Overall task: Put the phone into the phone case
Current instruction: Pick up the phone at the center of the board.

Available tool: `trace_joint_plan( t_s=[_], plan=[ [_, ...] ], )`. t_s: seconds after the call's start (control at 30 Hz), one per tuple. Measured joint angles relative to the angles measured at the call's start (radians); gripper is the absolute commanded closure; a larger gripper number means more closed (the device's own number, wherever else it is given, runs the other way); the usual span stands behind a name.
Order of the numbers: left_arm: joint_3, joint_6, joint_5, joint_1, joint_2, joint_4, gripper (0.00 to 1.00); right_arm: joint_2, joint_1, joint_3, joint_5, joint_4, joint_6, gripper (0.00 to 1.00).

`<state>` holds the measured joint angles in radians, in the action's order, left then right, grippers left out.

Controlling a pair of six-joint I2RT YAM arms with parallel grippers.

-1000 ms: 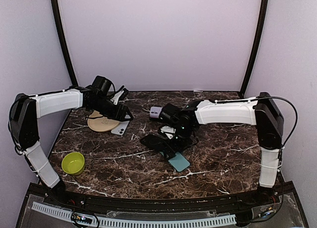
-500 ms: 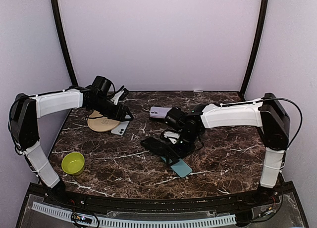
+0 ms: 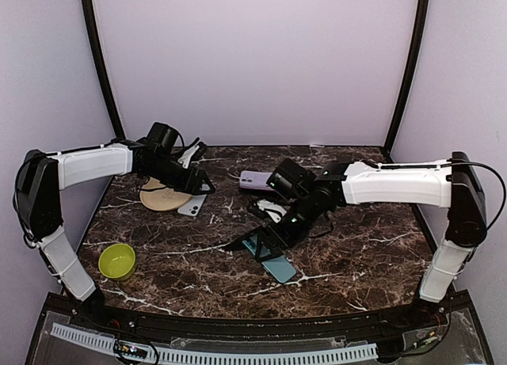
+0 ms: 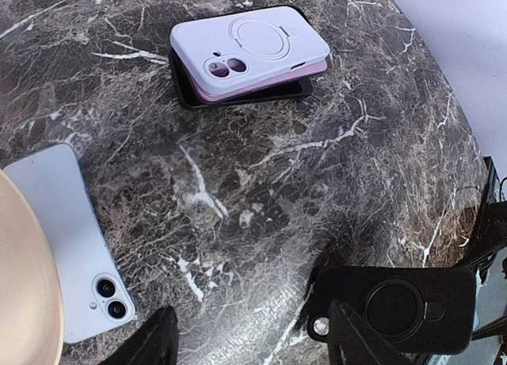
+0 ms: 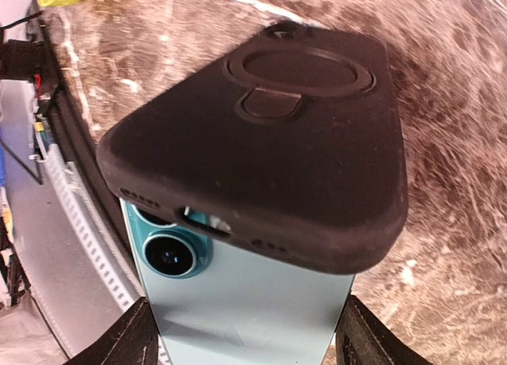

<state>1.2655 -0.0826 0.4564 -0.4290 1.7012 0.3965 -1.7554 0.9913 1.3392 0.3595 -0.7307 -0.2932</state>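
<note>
The right gripper [image 5: 247, 329] clasps the teal phone [image 5: 253, 290], black case [image 5: 261, 159] half over it; next, I think, a firm push home. The left gripper [image 4: 253, 341] gapes empty.

The desk [image 3: 372, 246] is dark brown stone with white streaks. A teal phone [image 3: 279, 267] is held above it, right between the right jaws. A black phone case [image 3: 252, 238] covers the phone's camera end. Just past those jaws, a lilac phone case [image 4: 249, 48] lies on a flat black thing [image 4: 184, 88]. Close by the left jaws are a round tan plate [image 3: 162, 197] and a white phone [image 3: 192, 206], touching each other. A green bowl [image 3: 116, 260] sits well apart from the left jaws, near the front edge.
</note>
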Motion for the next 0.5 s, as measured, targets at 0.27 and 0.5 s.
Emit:
trace_joint_plan(
  t_s=[0.27, 0.5],
  plan=[
    [-0.085, 0.004, 0.092, 0.000, -0.068, -0.083, 0.34, 0.002, 0.003, -0.019, 0.053, 0.056, 0.028, 0.60],
    [-0.105, 0.016, 0.175, -0.002, -0.142, -0.157, 0.35, 0.002, -0.012, 0.015, 0.061, 0.055, 0.045, 0.60]
  ],
)
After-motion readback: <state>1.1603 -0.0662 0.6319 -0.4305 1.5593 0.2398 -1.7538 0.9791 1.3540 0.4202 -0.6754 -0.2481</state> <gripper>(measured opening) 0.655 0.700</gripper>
